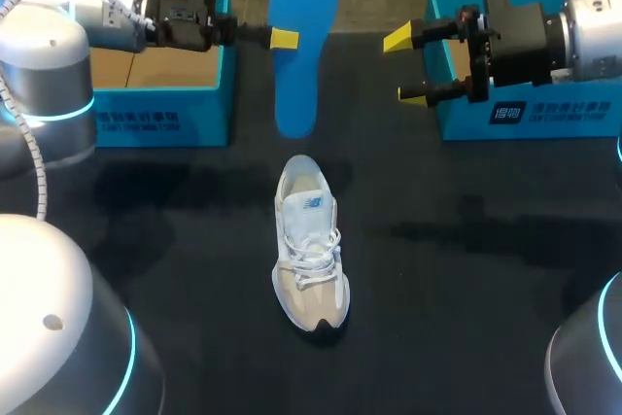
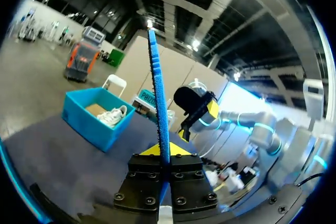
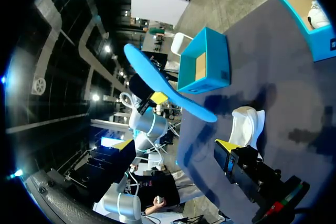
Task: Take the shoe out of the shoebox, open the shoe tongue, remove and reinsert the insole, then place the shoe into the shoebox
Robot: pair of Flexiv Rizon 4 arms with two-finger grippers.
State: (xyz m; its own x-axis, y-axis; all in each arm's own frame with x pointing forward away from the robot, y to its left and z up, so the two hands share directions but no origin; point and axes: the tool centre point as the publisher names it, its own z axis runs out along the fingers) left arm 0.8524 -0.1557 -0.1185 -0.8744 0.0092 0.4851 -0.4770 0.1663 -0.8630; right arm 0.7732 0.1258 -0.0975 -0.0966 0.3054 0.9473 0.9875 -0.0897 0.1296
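A blue insole (image 1: 301, 36) hangs in the air over the far middle of the table, pinched at one edge by my left gripper (image 1: 284, 39), which is shut on it. The left wrist view shows the insole (image 2: 159, 93) edge-on, rising from between that gripper's (image 2: 164, 150) yellow tips. The white and beige shoe (image 1: 311, 240) lies on the dark table below, toe toward the near edge. My right gripper (image 1: 403, 69) stands open and empty to the right of the insole, a gap away. In the right wrist view the insole (image 3: 168, 85) floats ahead, above the shoe (image 3: 247, 124).
A blue shoebox (image 1: 160, 109) with a cardboard floor stands at the far left under my left arm. Another blue shoebox (image 1: 525, 114) at the far right holds a second white shoe (image 2: 113, 115). Bare dark table surrounds the shoe.
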